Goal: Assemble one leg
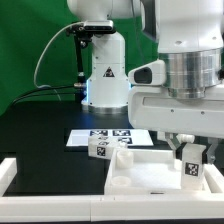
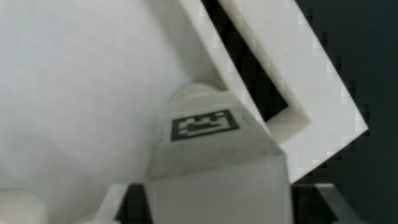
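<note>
The end effector (image 1: 191, 152) is clamped on the leg (image 1: 191, 166), a small white block with a black-and-white square tag, and hangs over the corner of the large white tray-like piece (image 1: 140, 178) on the exterior view's right. In the wrist view the leg (image 2: 210, 150) sits between the two fingers, its stub end pointing toward the tray's raised rim (image 2: 267, 70).

As I judge it, the main risk is misalignment: the leg looks slightly tilted against the rim, so pressing down could jam it or twist it within the grip. The tray lies loose on the black worktop (image 1: 40, 135) and could slide.

Other legs (image 1: 103, 147) lie near the marker board (image 1: 100, 135). No readable writing, only square tags; the mark on the white robot base (image 1: 105, 75) is too small to read.
</note>
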`<state>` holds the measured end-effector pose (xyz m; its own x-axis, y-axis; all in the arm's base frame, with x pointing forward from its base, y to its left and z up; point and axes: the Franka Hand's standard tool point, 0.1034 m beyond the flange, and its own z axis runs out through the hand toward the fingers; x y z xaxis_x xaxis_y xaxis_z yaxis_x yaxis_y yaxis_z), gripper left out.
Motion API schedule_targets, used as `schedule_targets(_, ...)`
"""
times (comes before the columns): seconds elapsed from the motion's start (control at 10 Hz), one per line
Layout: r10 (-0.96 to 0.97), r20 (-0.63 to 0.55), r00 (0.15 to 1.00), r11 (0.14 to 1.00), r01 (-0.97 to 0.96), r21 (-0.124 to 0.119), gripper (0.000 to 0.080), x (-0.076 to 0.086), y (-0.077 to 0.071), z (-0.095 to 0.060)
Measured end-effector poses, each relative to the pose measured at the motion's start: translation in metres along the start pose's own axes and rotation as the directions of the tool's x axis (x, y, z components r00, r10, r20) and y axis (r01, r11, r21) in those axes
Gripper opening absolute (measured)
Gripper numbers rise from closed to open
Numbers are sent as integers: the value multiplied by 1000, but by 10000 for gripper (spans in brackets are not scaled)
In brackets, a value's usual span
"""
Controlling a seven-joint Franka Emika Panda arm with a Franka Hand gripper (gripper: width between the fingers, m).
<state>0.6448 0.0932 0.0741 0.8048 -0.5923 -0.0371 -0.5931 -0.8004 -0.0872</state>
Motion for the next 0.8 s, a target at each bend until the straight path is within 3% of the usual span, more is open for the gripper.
schedule_targets(0.1,-1,0,1000,1000,1,0,307,0,0,0)
schedule_targets(0.2,-1,1,1000,1000,1,0,386,0,0,0)
schedule_targets(0.3,-1,1,1000,1000,1,0,386,0,0,0)
schedule_targets(0.4,-2,3,1000,1000,2,2,565,0,-2,-4)
schedule_targets(0.5,-5,1,1000,1000,5,11,632,1,-7,-19)
schedule_targets(0.7,-10,8,1000,1000,10,21,644,-1,-15,-43)
schedule_targets(0.8,-7,6,1000,1000,7,23,644,0,-16,-47)
